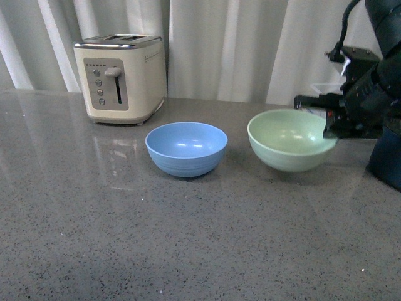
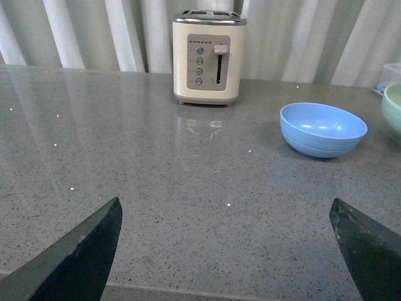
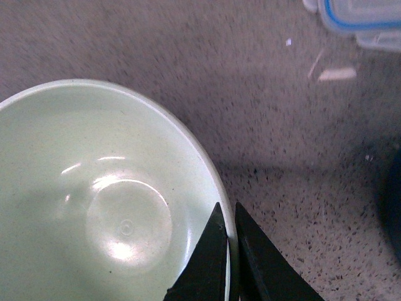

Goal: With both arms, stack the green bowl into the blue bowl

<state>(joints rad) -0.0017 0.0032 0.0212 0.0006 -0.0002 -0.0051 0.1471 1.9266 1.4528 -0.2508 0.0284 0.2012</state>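
My right gripper [image 3: 227, 210] clamps the green bowl [image 3: 94, 188] by its rim, near the right edge of the counter [image 1: 188, 238]: stiff, probably light. My left gripper [image 2: 225, 200] gapes.

Right gripper [image 3: 228, 210] fingers pinch the green bowl [image 3: 94, 207] rim, one inside, one outside. Bowl empty. Speckled grey counter [image 3: 188, 63] underneath; blue-rimmed clear container [image 3: 363, 19] well apart.

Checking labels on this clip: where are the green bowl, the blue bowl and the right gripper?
green bowl [image 1: 285, 135]: front view, on its inner wall.
blue bowl [image 1: 186, 143]: front view, on its inside floor.
right gripper [image 3: 228, 210]: right wrist view, midway between its fingertips, at the green bowl's rim.
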